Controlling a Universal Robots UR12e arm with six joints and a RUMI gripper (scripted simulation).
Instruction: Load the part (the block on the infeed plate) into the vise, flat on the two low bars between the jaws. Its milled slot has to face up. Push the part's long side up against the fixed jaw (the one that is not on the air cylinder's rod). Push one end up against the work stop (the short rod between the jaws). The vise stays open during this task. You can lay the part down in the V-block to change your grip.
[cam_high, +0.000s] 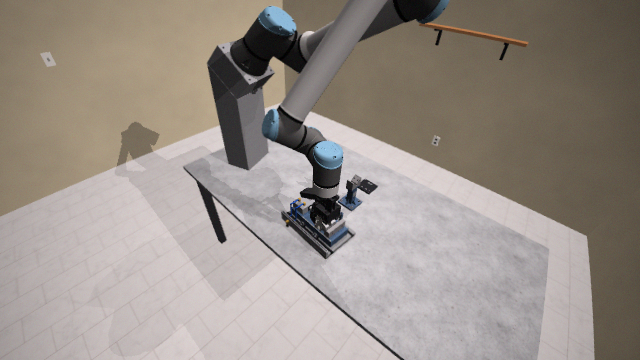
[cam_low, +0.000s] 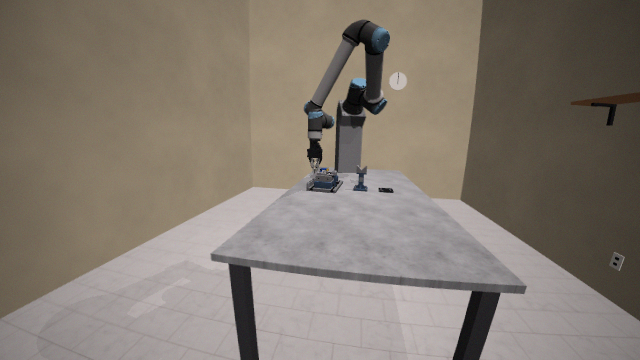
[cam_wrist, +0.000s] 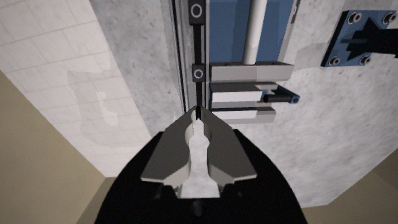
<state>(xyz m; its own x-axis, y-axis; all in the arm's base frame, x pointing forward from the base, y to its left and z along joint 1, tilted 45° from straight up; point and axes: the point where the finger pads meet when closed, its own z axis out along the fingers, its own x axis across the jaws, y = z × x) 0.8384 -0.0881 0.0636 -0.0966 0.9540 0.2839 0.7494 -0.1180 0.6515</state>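
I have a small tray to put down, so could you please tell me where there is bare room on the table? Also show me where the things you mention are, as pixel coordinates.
The broad patch bordered by the vise (cam_high: 337, 240) (cam_low: 325, 184) (cam_wrist: 227, 73), V-block stand (cam_high: 350, 203) (cam_low: 360, 188) (cam_wrist: 336, 50) and the table end farthest from the pedestal (cam_high: 252, 125) (cam_low: 350, 145). It is crowded at the vise, under the end effector (cam_high: 320, 224) (cam_low: 314, 171) (cam_wrist: 198, 107), and tight between stand and dark plate (cam_high: 369, 186) (cam_low: 386, 190).

tabletop (cam_high: 425, 240) (cam_low: 360, 225) (cam_wrist: 140, 65): mottled grey. floor (cam_high: 125, 250) (cam_low: 165, 280) (cam_wrist: 55, 50): off-white, tile-line pattern. walls (cam_high: 125, 65) (cam_low: 150, 90) (cam_wrist: 25, 145): tan. arm (cam_high: 332, 65) (cam_low: 334, 70): grey tubes, light-blue caps. v-block stand base (cam_high: 351, 202) (cam_low: 360, 188) (cam_wrist: 340, 45): blue. shelf (cam_high: 470, 34) (cam_low: 612, 98): orange-brown. clock face (cam_low: 398, 81): white.
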